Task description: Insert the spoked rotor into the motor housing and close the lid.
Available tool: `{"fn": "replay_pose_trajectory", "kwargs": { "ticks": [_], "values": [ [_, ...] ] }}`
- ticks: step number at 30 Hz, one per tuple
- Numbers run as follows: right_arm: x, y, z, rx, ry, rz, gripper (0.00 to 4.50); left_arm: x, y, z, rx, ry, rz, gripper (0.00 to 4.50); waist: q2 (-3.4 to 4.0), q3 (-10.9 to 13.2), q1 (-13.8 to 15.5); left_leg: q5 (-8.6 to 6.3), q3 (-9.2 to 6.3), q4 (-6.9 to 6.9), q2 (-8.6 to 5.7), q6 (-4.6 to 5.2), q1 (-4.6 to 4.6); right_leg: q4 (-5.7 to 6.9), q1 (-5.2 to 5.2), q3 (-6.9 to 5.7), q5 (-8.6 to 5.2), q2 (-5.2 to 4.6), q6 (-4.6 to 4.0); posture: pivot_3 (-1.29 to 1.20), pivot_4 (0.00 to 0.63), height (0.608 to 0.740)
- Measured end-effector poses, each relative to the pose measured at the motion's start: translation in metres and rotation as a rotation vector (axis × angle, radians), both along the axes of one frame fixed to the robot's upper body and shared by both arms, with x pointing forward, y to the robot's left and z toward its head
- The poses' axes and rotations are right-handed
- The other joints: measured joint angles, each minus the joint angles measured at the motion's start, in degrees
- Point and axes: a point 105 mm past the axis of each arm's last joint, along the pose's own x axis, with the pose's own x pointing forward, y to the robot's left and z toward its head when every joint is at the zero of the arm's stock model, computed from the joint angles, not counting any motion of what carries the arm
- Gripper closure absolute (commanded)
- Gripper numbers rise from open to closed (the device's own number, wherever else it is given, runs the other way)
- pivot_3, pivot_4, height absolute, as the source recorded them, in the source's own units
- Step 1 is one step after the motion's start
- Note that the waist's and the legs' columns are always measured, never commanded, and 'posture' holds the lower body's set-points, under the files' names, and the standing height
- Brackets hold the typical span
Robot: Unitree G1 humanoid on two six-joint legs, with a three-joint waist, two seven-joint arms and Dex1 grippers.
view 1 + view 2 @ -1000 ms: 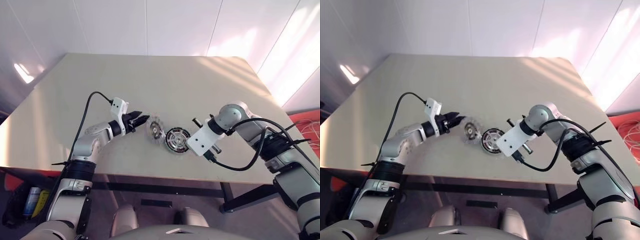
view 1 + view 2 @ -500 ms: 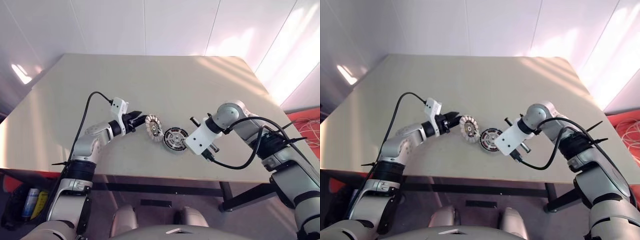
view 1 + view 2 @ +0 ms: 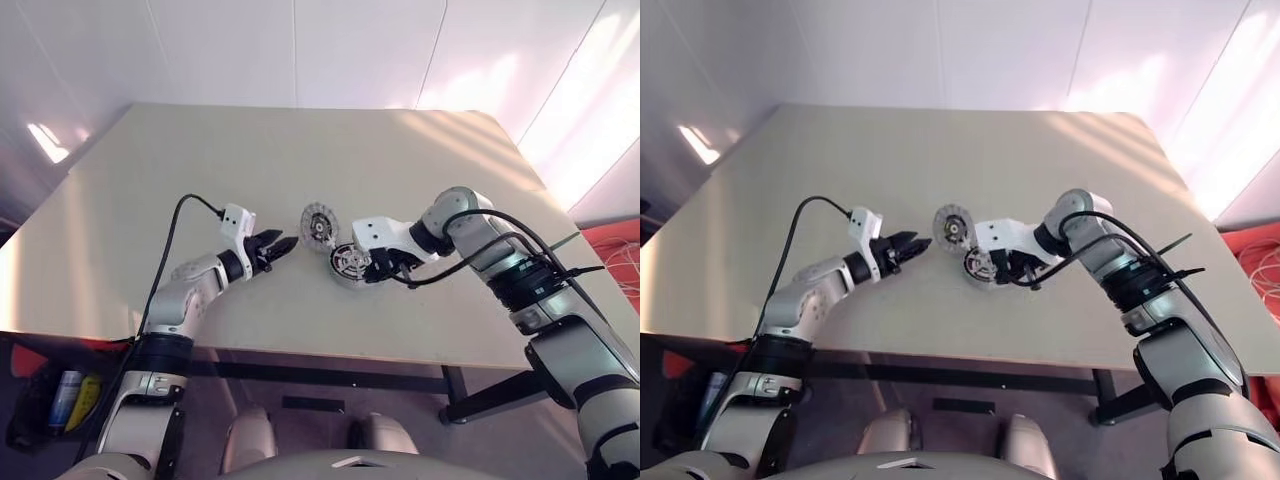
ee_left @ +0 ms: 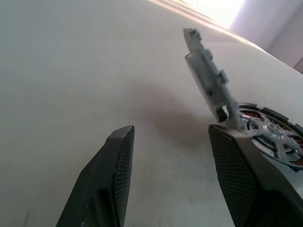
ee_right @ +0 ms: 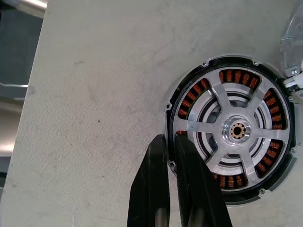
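The spoked rotor (image 5: 235, 131) sits in the motor housing (image 5: 169, 105); the lid (image 3: 318, 226) stands raised. Right tool (image 5: 171, 142) pinched together at the rim, left tool (image 4: 173, 156) apart, empty. Next, I judge: swing the lid down.

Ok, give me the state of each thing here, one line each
Black-rimmed silver spoked rotor: seated in the housing.
Round grey motor housing: flat on the table, open.
Ribbed grey lid: raised, tilted, not closed.
Left gripper: open, empty.
Right gripper: shut at the housing's rim.
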Motion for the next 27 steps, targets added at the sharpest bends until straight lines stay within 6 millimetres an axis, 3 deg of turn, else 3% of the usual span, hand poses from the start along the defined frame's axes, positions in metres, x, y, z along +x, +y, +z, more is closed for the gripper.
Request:
{"fn": "replay_pose_trajectory", "kwargs": {
  "ticks": [9,17,27],
  "values": [
    [-0.009,0.007,0.004,0.038,0.175,-0.289,4.50,-0.002,0.027,0.007,0.030,-0.035,0.083,1.84,0.03,0.02,1.05,0.02,0.01,-0.05,0.00,-0.05,0.04,0.00,0.00,0.01,0.00,0.00,0.01,0.00,0.000,0.740],
    [-0.004,0.055,0.018,0.137,0.395,-0.736,4.50,-0.005,0.031,0.013,0.029,-0.051,0.105,1.84,0.04,0.03,0.88,0.40,-0.02,-0.41,0.05,-0.70,0.25,0.06,-0.05,0.06,-0.04,0.11,-0.05,0.00,0.000,0.740],
    [0.016,0.088,0.009,0.200,0.487,-0.986,4.50,-0.011,0.046,0.018,0.063,-0.059,0.152,1.84,0.00,0.03,-0.29,0.75,-0.02,-0.92,0.12,-1.35,1.07,0.08,0.17,0.12,-0.24,0.14,0.28,0.00,0.000,0.740]
  ]
}}
